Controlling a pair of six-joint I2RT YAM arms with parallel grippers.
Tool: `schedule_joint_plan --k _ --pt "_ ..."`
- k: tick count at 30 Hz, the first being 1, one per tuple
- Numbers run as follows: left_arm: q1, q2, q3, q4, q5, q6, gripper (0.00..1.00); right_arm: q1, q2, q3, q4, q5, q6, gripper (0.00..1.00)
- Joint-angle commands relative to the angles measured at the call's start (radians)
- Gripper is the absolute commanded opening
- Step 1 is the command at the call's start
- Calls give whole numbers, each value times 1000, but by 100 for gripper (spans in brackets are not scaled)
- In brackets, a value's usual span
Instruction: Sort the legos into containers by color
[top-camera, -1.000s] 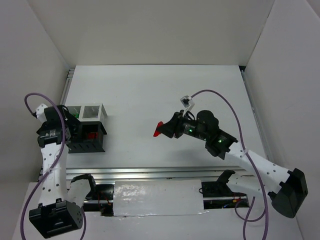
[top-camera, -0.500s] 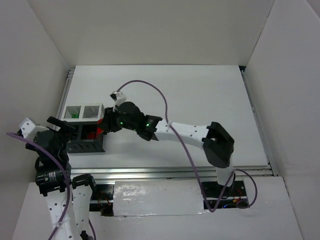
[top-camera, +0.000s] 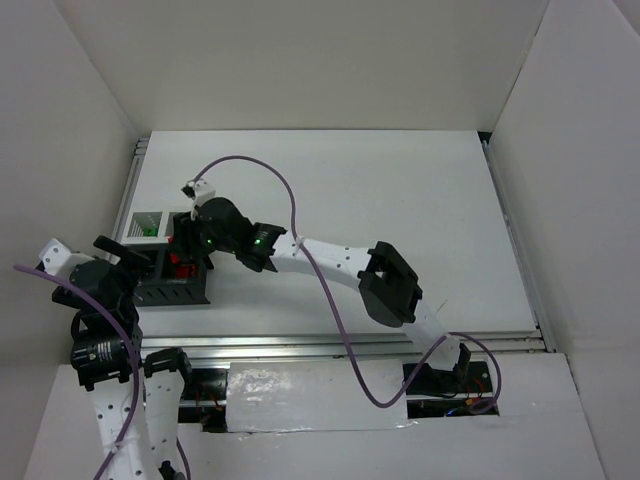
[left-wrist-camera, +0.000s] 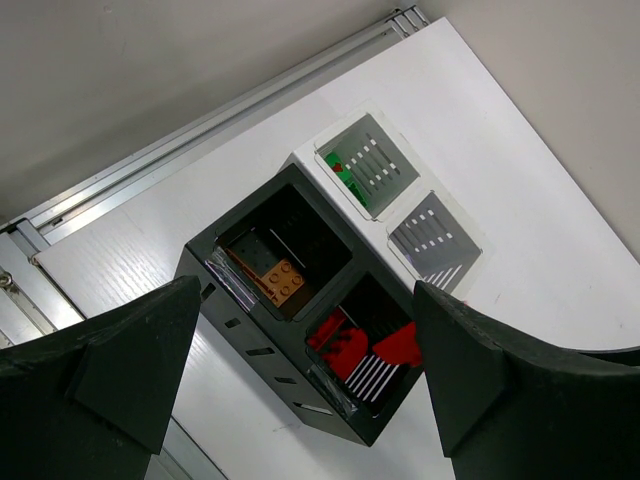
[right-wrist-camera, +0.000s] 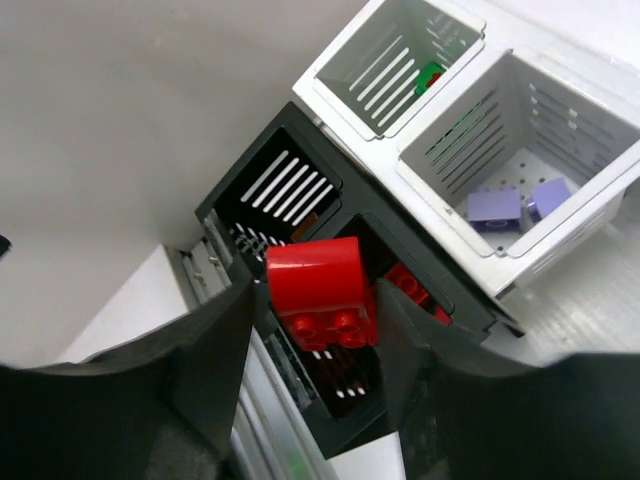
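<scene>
My right gripper (top-camera: 186, 256) reaches across to the cluster of containers at the left and is opening to let go of a red lego (right-wrist-camera: 320, 290) just above the black bin with red bricks (right-wrist-camera: 405, 280). That bin (left-wrist-camera: 345, 350) also shows in the left wrist view, next to a black bin with an orange-brown brick (left-wrist-camera: 280, 280). One white bin holds lavender bricks (right-wrist-camera: 495, 205), the other a green brick (right-wrist-camera: 430, 75). My left gripper (left-wrist-camera: 310, 400) is open and empty, near the bins' front-left (top-camera: 125, 265).
The bins (top-camera: 170, 285) stand close to the table's left edge, by the metal rail (top-camera: 135, 165). The right arm's purple cable (top-camera: 290, 205) arcs over the table. White walls enclose the left, back and right.
My right arm has swung left from the table's middle to above the black bins, carrying the red lego. My left arm has risen a little.
</scene>
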Motion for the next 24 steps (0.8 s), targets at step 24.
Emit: schedule_joint_plan --k 24 --pt "-212 183 210 7 52 205 100 13 -1312 -665 -570 711 -159 99"
